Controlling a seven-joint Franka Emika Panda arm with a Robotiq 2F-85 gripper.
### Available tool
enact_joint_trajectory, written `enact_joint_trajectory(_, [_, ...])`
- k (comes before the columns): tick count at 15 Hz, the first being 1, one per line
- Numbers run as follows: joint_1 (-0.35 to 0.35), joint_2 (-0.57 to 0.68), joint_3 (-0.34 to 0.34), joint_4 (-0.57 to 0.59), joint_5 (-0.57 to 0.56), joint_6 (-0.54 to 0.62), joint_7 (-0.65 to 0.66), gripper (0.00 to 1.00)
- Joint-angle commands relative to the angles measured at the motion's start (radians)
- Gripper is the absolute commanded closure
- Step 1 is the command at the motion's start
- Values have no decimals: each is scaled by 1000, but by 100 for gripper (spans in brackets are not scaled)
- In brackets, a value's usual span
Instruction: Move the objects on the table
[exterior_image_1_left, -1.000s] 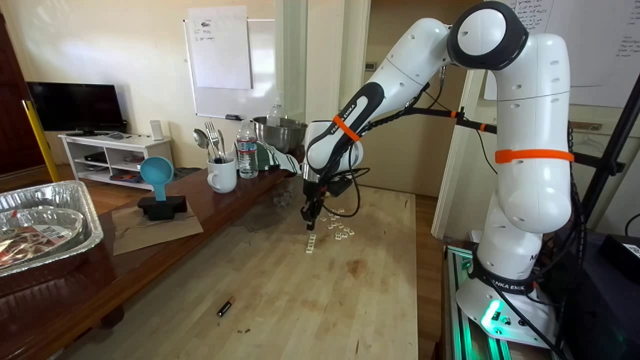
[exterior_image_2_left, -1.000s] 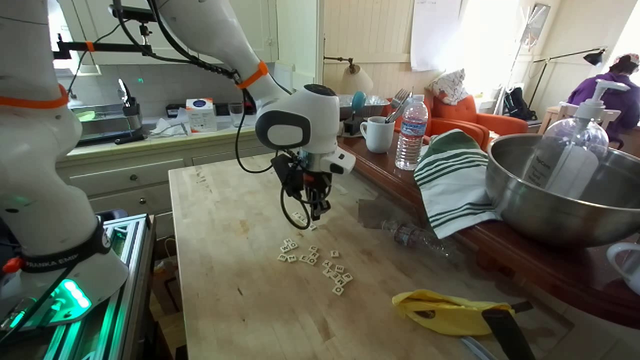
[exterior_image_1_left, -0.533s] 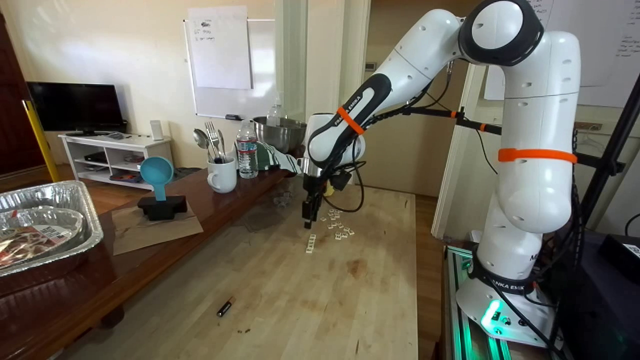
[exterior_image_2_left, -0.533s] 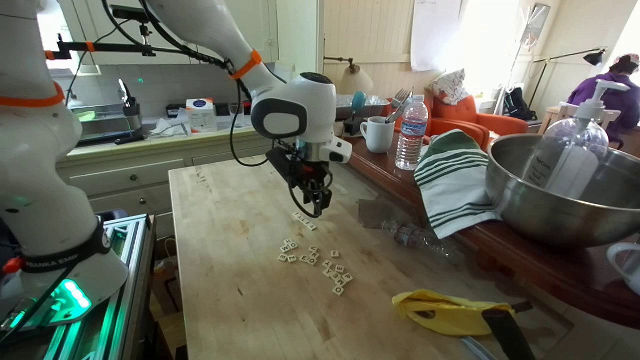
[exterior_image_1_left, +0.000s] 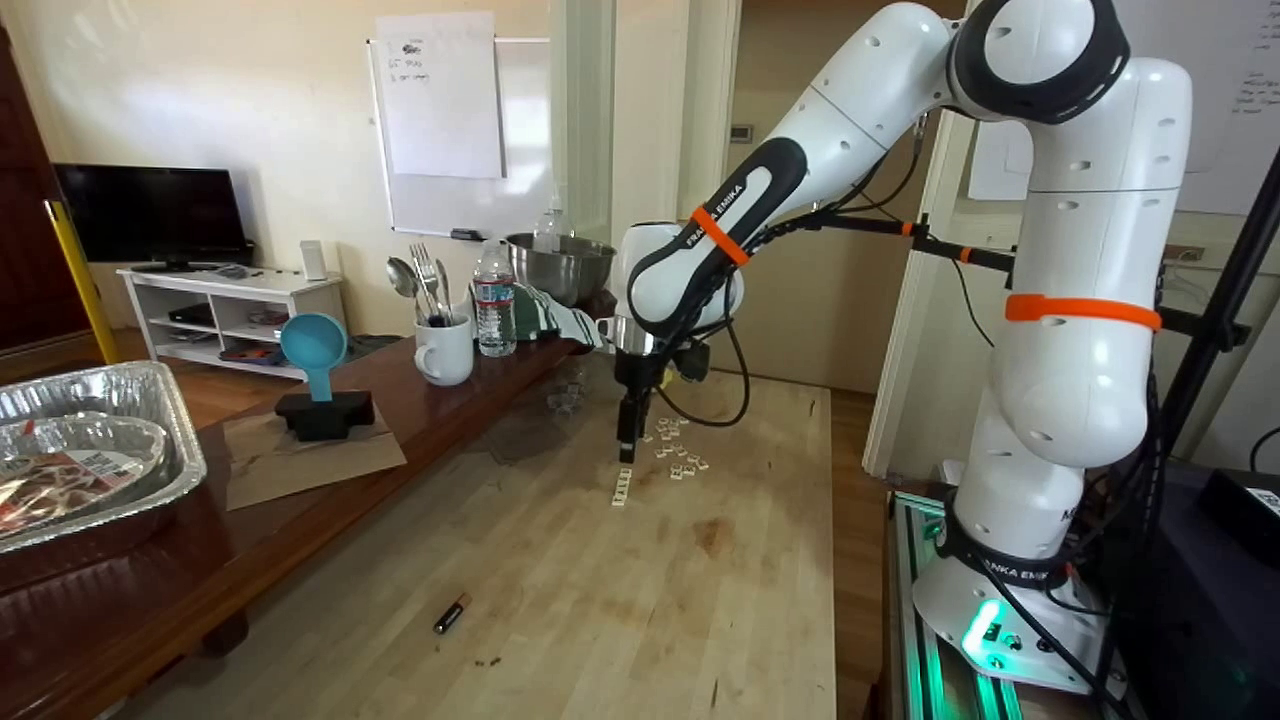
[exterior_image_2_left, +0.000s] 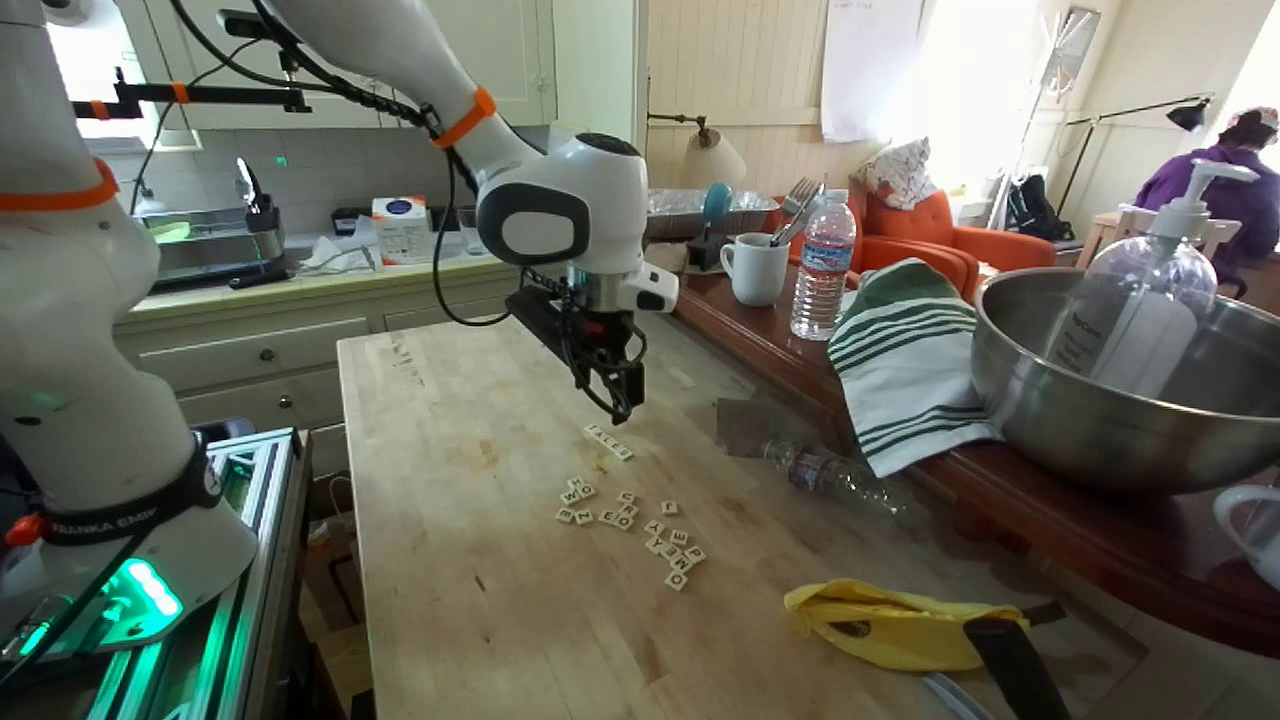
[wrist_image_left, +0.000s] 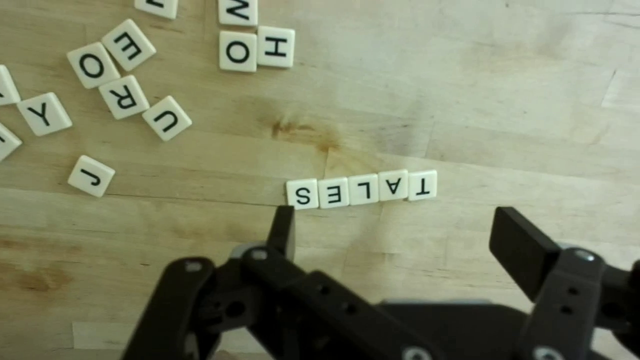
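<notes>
Tile row (wrist_image_left: 363, 189): five letters, T-A-L-E-S, laid side by side, ahead of the hand (wrist_image_left: 392, 225) and below it; S end lines up with one fingertip in the wrist view. Judged done, if ordering letters is the aim.

Loose tiles (wrist_image_left: 124, 97): several, some touching, farther ahead of the hand and off to one side; J tile (wrist_image_left: 91, 176) apart from the rest. Judged left to do. The task sentence names no goal, so completion cannot be told.

Hand: one, fingers (wrist_image_left: 522, 247) spread wide, nothing between them. No tile is picked up; the work appears to stand between moves.

Surface (exterior_image_2_left: 480, 620): pale wood planks, beneath the hand — carries the tiles.

Also listed: battery (exterior_image_1_left: 452, 614) and yellow pouch (exterior_image_2_left: 900, 625), both well apart from the hand, on opposite sides of it.

Changes against one second earlier: hand sits slightly nearer the robot's base (exterior_image_1_left: 1010, 620) and points more squarely down; the row, then partly covered, shows whole in an exterior view. Tiles themselves — no shift that can be seen.
</notes>
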Motion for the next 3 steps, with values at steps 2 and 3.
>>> enact_joint_trajectory(2, [22, -17, -13, -15, 1, -2, 1, 1])
enact_joint_trajectory(3, [24, -22, -14, -19, 1, -2, 1, 1])
